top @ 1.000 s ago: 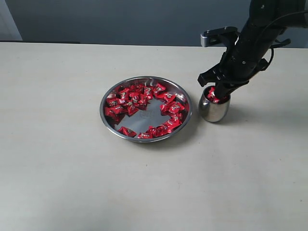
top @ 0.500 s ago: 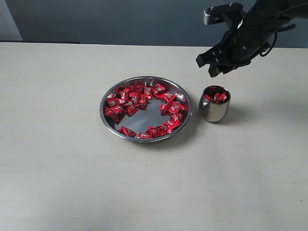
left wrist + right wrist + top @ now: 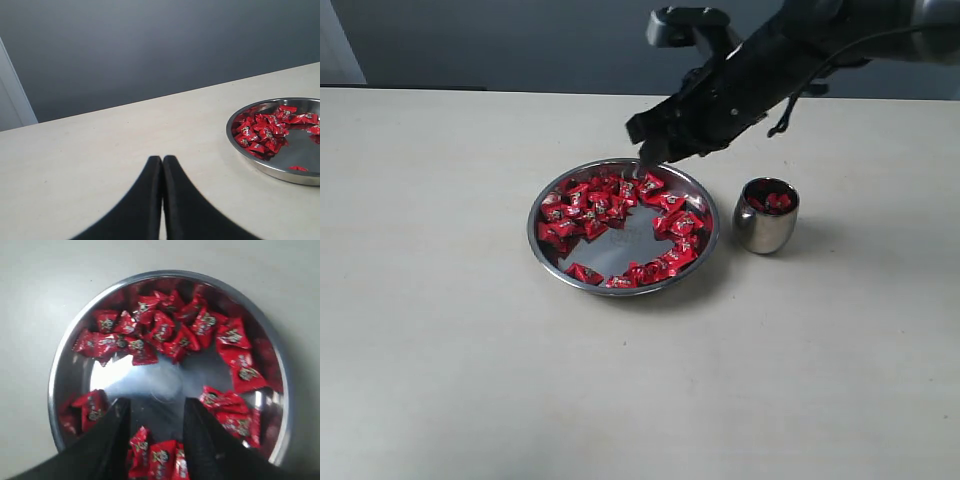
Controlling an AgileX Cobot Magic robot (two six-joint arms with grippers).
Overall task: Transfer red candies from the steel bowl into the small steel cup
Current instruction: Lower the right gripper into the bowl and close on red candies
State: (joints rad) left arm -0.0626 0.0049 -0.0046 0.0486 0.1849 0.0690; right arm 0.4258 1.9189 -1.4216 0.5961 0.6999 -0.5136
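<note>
Steel, polished: a wide, shallow round steel bowl (image 3: 533,225) sits mid-way across a pale beige tabletop (image 3: 440,350).

Contents: many small red candies (image 3: 585,210) in crinkled shiny wrappers, lying in a loose ring around a bare mirror-like patch of the bowl's floor.

Companion piece: a small rounded steel cup (image 3: 765,235) stands just beside the bowl on the right arm's side. A few red wrappers show at its mouth.

Right gripper (image 3: 156,404): black, jaws apart with nothing between them, poised over the near-bare middle of the bowl.

Left gripper (image 3: 162,160): black fingers pressed together on nothing, high over bare table, well apart from the bowl.

Handling: the candies are likely very light. Their slick, crackly wrappers would slip and shift against the steel. A pinch across the plump body of a candy lying clear of its neighbours looks safer than one on the wrapper's edge.

Obscured:
- The gripper's height above the candies is hard to judge.
- The cup's fill level cannot be made out.
- The cup is absent from both wrist views.
- The bowl is cut off at the edge of the left wrist view.
</note>
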